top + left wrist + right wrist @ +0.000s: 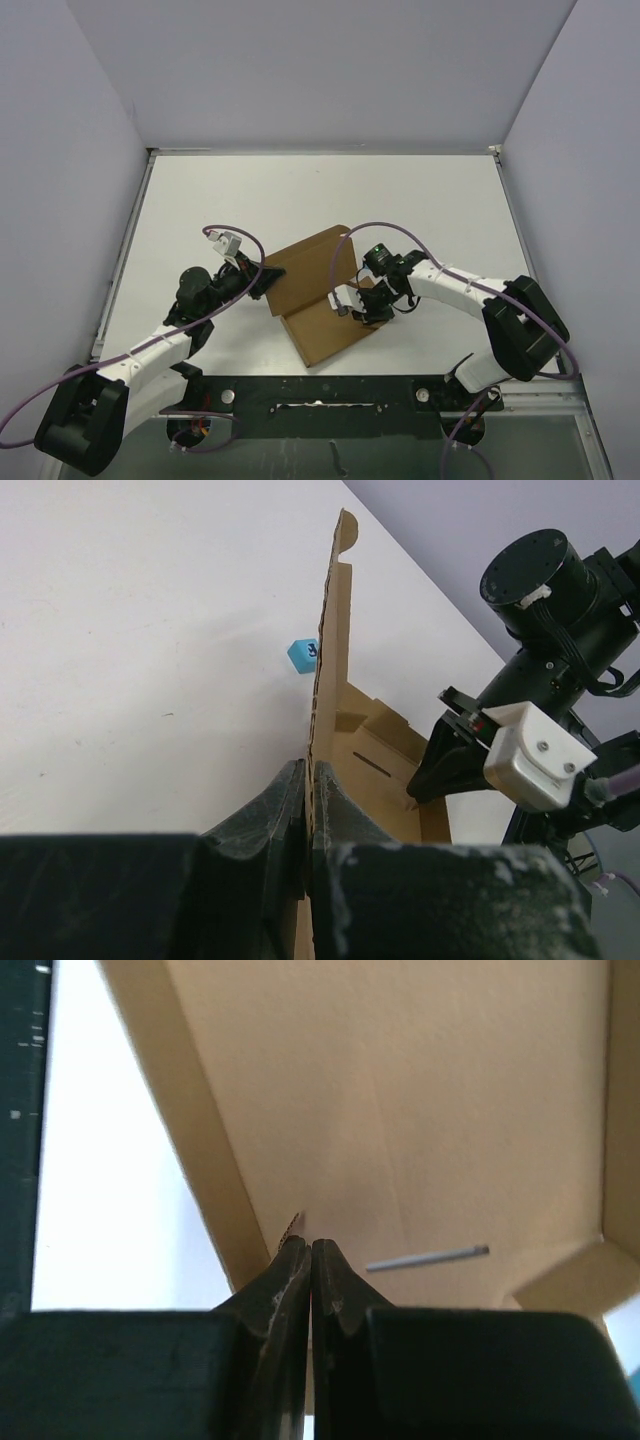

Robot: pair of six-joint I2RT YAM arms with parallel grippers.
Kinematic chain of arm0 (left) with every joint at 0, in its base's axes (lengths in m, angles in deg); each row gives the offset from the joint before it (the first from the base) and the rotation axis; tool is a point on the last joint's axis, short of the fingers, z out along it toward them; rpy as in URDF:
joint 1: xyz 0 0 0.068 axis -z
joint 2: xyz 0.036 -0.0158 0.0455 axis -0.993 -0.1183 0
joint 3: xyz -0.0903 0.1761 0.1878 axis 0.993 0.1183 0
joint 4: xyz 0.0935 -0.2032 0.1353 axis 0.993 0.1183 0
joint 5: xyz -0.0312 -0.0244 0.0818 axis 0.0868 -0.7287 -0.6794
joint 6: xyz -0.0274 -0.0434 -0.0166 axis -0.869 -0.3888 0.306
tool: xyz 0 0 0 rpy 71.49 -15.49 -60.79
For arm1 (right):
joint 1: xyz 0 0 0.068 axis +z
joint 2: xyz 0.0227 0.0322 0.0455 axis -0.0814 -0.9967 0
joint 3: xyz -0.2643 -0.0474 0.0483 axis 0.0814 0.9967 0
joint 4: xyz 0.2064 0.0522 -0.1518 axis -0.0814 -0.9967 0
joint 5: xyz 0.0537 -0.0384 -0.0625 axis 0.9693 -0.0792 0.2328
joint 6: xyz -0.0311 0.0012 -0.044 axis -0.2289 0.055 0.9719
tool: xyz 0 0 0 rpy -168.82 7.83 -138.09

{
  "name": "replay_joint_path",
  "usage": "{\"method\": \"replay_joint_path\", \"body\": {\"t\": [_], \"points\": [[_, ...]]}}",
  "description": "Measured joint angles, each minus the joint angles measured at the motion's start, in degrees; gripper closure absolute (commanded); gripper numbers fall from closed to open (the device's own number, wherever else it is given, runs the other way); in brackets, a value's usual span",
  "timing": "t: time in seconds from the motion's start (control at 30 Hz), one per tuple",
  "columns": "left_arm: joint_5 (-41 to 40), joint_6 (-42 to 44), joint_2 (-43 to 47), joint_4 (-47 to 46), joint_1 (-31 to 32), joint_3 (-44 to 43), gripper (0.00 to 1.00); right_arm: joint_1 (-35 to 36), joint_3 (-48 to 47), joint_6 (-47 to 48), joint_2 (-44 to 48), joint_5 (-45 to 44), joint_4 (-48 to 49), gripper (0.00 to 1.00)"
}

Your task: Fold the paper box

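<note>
The paper box (310,265) is a brown cardboard sheet in mid table. Its far panel stands raised and its near panel (325,335) lies flat. My left gripper (262,281) is shut on the raised panel's left edge. The left wrist view shows the thin cardboard edge (335,680) running up from between its fingers (309,770). My right gripper (348,303) is at the near panel's right edge. In the right wrist view its tips (311,1244) are shut, with a thin corrugated edge at them. The panel's inner face (400,1110), with a slit, fills the view.
A tiny blue cube (303,655) sits on the white table just right of the raised panel; it is hidden in the top view. The right arm's wrist (545,590) is close to the right of the box. A black rail (320,400) runs along the near edge.
</note>
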Motion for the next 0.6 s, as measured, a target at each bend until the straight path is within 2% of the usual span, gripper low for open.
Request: {"method": "replay_joint_path", "body": {"t": [0.33, 0.47, 0.6], "points": [[-0.6, 0.0, 0.0, 1.5, 0.1, 0.0, 1.00, 3.9, 0.0, 9.2, 0.0, 5.8, -6.1, 0.99], [-0.5, 0.1, 0.2, 1.8, 0.1, 0.0, 1.00, 3.0, 0.0, 7.6, 0.0, 5.8, -5.6, 0.91], [-0.1, 0.4, 0.9, 1.7, 0.1, 0.0, 1.00, -3.3, -0.5, 3.8, 2.5, 7.8, -4.9, 0.81]]}}
